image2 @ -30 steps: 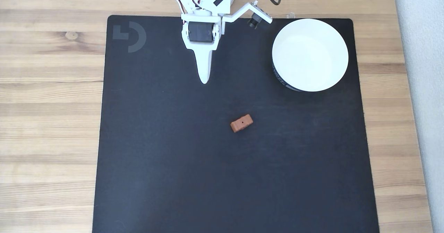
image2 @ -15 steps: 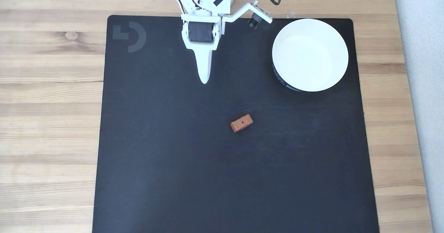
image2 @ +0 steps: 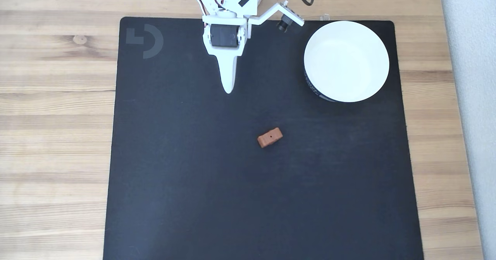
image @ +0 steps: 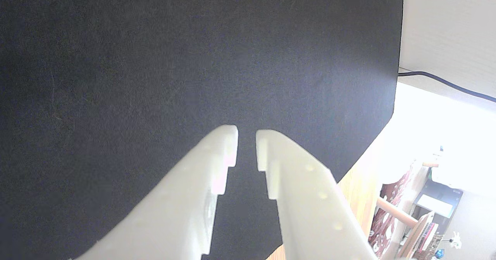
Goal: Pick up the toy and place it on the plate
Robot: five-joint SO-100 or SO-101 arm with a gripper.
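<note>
The toy (image2: 270,137), a small reddish-brown block with a tiny dark hole on top, lies near the middle of the black mat in the fixed view. The white plate (image2: 347,61) stands at the mat's upper right corner, a dark band showing along its lower left side. My white gripper (image2: 228,89) hangs over the upper middle of the mat, pointing down the picture, well above and left of the toy. In the wrist view the gripper (image: 247,136) has its fingertips a narrow slit apart, with nothing between them, over bare mat.
The black mat (image2: 193,174) covers most of a wooden table (image2: 58,116). A grey logo (image2: 145,40) marks the mat's upper left corner. A pale strip of floor (image2: 472,97) runs along the right. In the wrist view a dark cable (image: 445,82) lies beyond the mat's edge.
</note>
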